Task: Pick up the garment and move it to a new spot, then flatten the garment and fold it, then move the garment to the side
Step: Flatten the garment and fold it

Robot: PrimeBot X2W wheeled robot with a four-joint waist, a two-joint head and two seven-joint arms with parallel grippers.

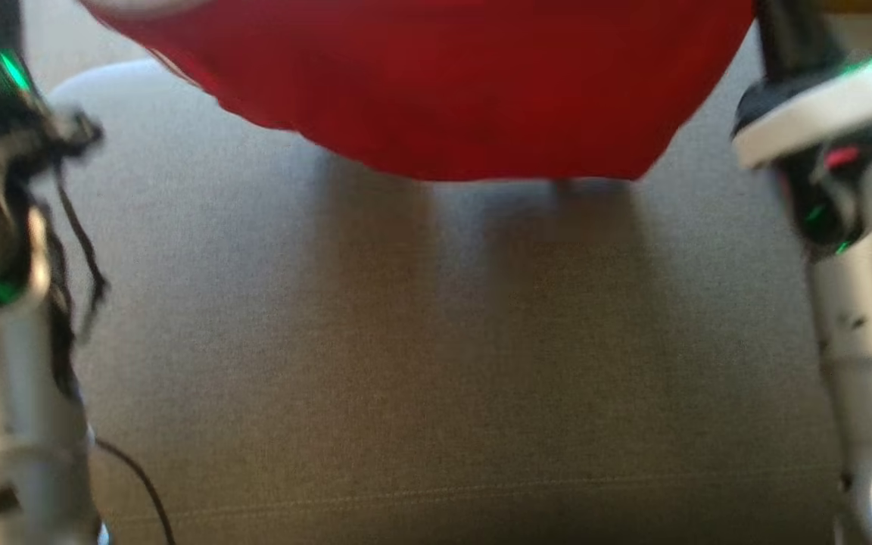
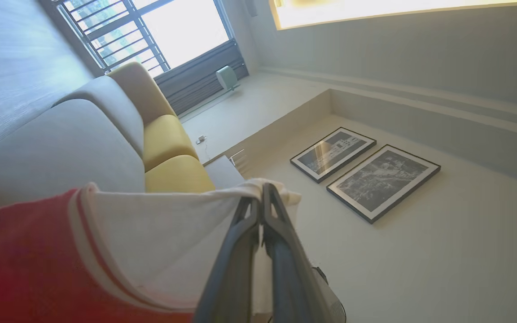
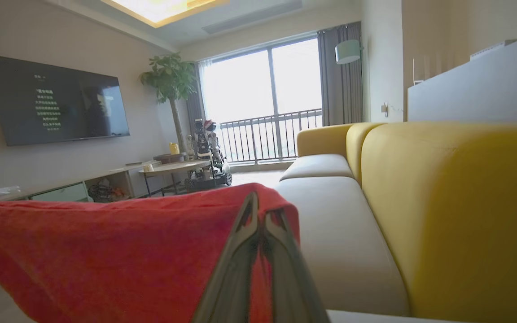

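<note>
Holding the red fabric garment with white trim [image 1: 443, 83] at 2 places, the robot has it spread between its arms above the grey fabric sofa seat [image 1: 436, 363]. In the left wrist view, the left gripper [image 2: 263, 197] has its fingers pressed together on a white part of the cloth, next to the red and white striped edge. In the right wrist view, the right gripper [image 3: 258, 215] is clamped on a red fold in the same manner. In the head view, the garment is a wide red sheet at the top, with a curved lower edge and a soft shadow on the seat under it. The hem hangs clear of the seat.

I judge that step 1 is in hand: the garment is lifted and is being carried to a new spot. The next move calls for both arms to travel together at equal spacing, so the cloth is not pulled out of either pinch. After this they should lower it hem first, so it lies flat on the seat for folding.
</note>
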